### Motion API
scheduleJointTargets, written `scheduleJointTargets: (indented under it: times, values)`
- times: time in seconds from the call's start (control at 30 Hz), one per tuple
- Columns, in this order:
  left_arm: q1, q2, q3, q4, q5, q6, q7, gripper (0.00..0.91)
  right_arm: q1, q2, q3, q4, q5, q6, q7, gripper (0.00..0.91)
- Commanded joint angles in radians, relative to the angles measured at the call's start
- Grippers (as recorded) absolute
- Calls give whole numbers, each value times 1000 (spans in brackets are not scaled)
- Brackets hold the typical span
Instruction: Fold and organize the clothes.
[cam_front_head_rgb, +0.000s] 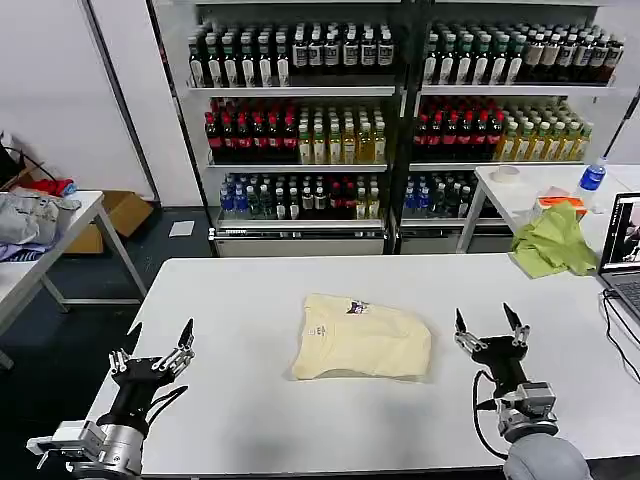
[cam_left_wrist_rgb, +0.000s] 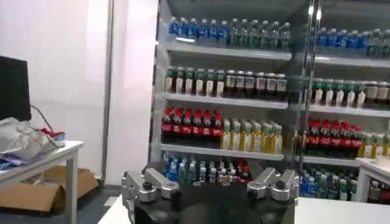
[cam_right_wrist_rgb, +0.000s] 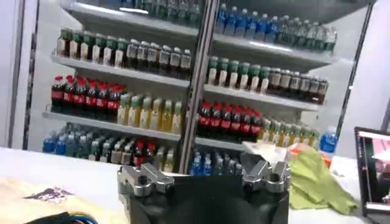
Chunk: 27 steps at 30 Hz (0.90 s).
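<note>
The left gripper (cam_front_head_rgb: 160, 345) hovers over the near left part of the bench with its jaws spread wide and nothing between them. The right gripper (cam_front_head_rgb: 491, 325) hovers over the near right part, its jaws equally wide and just as empty. Both point forward towards the far shelves, and both stand clear of the garment, the left well apart from it and the right near its right edge. I judge this a pose of rest on either side of the work: each arm is placed so that it can reach one side of the cloth, and the wide jaws suit a pinch on a thin edge lying flat.

Between them, at the middle of the long white bench (cam_front_head_rgb: 250, 420), lies the pale cream-yellow soft cotton T-shirt (cam_front_head_rgb: 362, 340). It is gathered into a compact, roughly rectangular bundle, not spread out with sleeves showing, so it looks already folded at least in part. Its surface shows soft creases and its right end bulges a little, so the fold is loose. A small purple-white label (cam_front_head_rgb: 356, 307) sits at the far edge, at the neck; the right wrist view catches that label (cam_right_wrist_rgb: 51, 195) on a corner of the pale cloth.

Farther off, a crumpled lime-green cloth (cam_front_head_rgb: 553, 242) lies on a second white table at the right, beside a laptop (cam_front_head_rgb: 624, 255). A grey garment (cam_front_head_rgb: 30, 215) rests on a table at the left. Tall shelves of bottled drinks (cam_front_head_rgb: 300, 130) fill the background.
</note>
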Motion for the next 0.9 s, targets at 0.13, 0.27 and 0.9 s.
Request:
scheduleJointTargets:
  times: [0.13, 0.27, 0.9]
  values:
    - [6, -7, -1, -3, 29, -1, 8, 907, -55, 14, 28, 53, -49, 26, 11, 907]
    - [11, -12, 2, -8, 42, -1, 14, 907, -60, 12, 28, 62, -49, 26, 9, 907]
    - [41, -58, -26, -52, 61, 1, 34, 907, -94, -5, 31, 117, -37, 11, 17, 907]
